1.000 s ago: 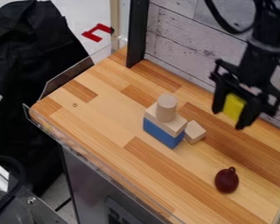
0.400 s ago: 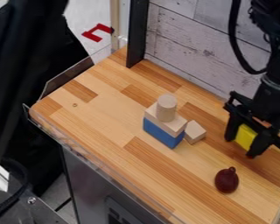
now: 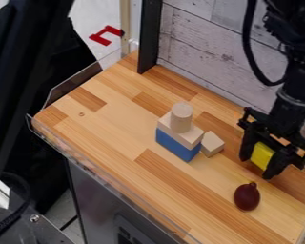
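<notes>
End effector [image 3: 257, 168] hangs over the right part of the wooden surface [image 3: 126, 147], its arm slanting down and leftward from the top right. The fingers, parted by a yellow block's [image 3: 262, 156] width, grip it on opposite sides. The block's visible face is longer along the fingers, its lower end pointing down and slightly left. It sits right of the blue block [image 3: 177, 144], beyond the dark red object [image 3: 247, 196].

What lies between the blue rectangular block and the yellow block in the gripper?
The camera view shows a small plain wooden block between the blue block and the yellow block in the black gripper, nearer the blue one.
</notes>
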Motion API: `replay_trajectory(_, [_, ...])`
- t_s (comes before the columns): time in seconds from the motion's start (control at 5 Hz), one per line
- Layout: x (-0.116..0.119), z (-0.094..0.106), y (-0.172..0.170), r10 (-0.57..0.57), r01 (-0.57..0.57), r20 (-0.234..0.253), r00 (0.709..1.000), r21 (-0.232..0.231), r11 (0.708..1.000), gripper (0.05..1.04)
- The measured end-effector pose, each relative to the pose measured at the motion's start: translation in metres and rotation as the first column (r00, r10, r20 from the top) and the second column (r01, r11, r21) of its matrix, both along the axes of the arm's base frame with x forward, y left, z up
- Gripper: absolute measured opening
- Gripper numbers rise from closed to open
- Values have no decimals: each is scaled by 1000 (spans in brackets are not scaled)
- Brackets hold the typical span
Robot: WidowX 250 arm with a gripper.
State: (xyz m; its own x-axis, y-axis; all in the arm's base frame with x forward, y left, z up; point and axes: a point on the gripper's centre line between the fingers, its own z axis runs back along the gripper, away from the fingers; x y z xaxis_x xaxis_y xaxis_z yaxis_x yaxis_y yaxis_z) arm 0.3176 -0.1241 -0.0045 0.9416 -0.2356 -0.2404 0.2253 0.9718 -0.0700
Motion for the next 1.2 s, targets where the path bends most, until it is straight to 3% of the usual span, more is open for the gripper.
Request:
replay_trajectory(0.2, [-3,-4,7,40,-40,-10,999,-14,999,930])
replay_trajectory(0.4, [-8,7,9,51,-51,17,999,-22,998,1001])
replay_trajectory(0.6, [-8,17,8,56,-55,34,998,-27,998,1001])
replay_trajectory(1.0, [-9,97,10,54,-52,191,980,-16,999,1001])
replay_trajectory(1.2, [-23,114,28,80,-83,220,972,1,997,1001])
